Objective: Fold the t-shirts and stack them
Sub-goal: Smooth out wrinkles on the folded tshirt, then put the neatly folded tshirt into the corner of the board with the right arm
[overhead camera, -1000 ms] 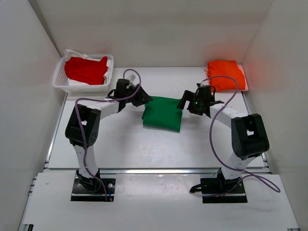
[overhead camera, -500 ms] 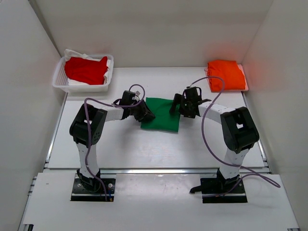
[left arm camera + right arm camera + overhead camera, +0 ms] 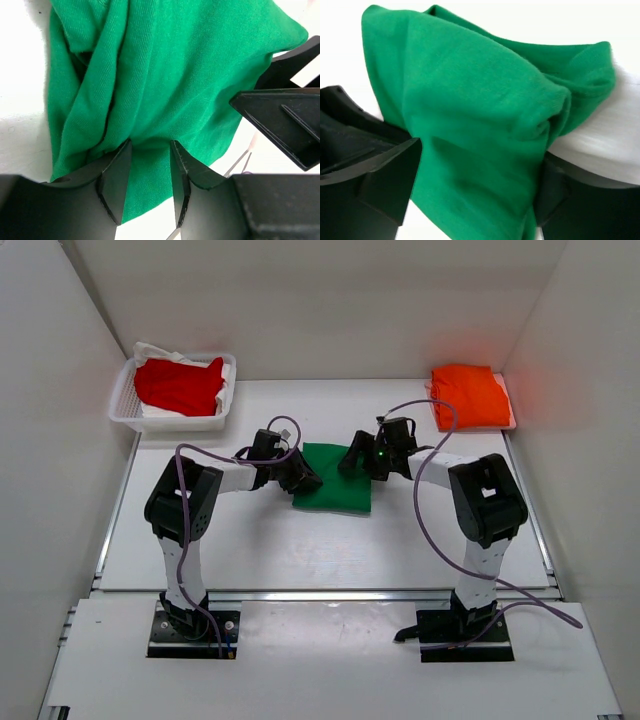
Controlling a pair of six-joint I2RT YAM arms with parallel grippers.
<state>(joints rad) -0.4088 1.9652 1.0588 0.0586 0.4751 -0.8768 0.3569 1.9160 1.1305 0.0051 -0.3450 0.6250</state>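
Green t-shirt (image 3: 335, 485) lies folded mid-way across the worktop (image 3: 260, 535), your left claw (image 3: 148, 150) part open, resting on its left part, your right claw (image 3: 480, 155) straddling a loose fold, not yet gripping, so confirm both grips, then lift level and together.

The green shirt (image 3: 335, 480) lies folded into a rough rectangle mid-table, between my two arms, mostly flat. Its left edge is wrinkled into long soft pleats, and my left gripper (image 3: 150, 170) rests part open on the cloth there. Its right part lies loosely folded between my right gripper's wide-open fingers, not yet gripped. The orange shirt (image 3: 470, 395) sits folded and flat at the far right corner, well apart from the green one. The red shirt (image 3: 180, 385) is crumpled, unfolded, in the basket (image 3: 125, 415) at the far left.
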